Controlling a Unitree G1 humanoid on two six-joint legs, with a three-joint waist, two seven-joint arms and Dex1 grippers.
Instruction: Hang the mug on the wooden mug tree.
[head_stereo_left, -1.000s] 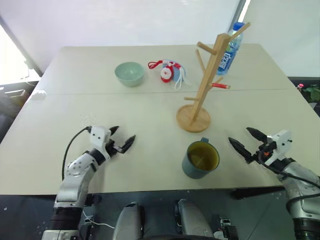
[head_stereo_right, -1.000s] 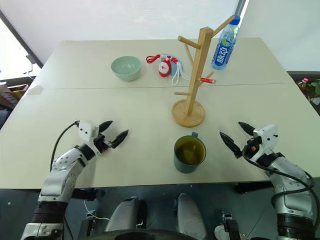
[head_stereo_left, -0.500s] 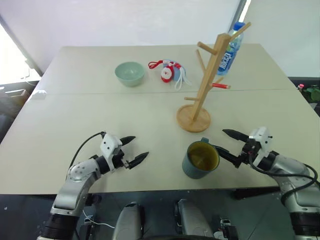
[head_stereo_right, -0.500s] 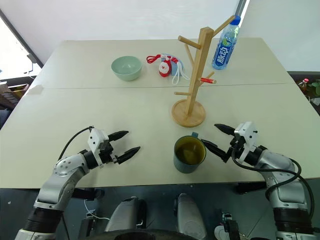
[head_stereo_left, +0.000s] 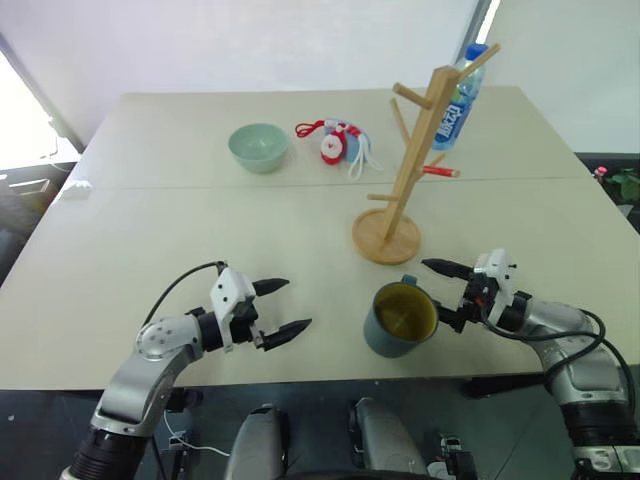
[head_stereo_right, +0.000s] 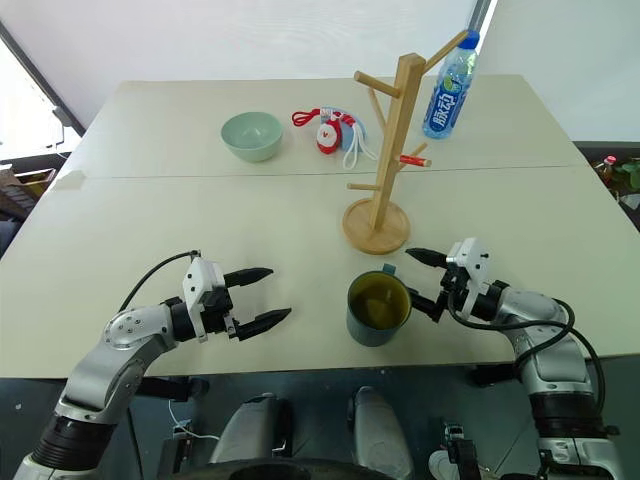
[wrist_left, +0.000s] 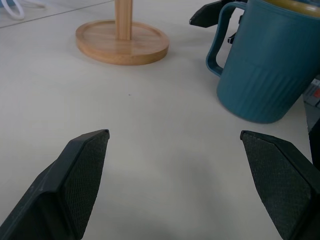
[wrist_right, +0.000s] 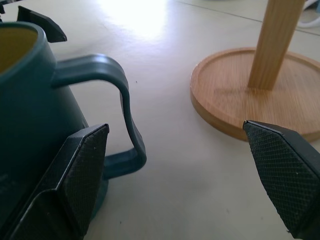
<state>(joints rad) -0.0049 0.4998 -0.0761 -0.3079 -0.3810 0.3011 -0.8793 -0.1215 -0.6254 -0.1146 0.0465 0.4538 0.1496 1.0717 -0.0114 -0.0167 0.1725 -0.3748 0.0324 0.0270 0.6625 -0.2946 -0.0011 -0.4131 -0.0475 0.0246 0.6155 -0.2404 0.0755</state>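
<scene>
The grey-blue mug, yellow-green inside, stands upright near the table's front edge, its handle turned toward the wooden mug tree. The tree stands just behind it on its round base. My right gripper is open at the mug's right side. One finger lies by the mug's wall, the other beyond the handle, and the handle sits just ahead of the gap. My left gripper is open to the mug's left, pointing at it across bare table, a hand's width away. Neither gripper holds anything.
At the back of the table sit a pale green bowl, a red and white toy with a cord and a water bottle. One of the tree's pegs has a red end.
Both grippers have swung inward toward the mug. The right one went left from well clear of the mug to its handle. The left one moved right, closer to the mug. Both stayed open.
</scene>
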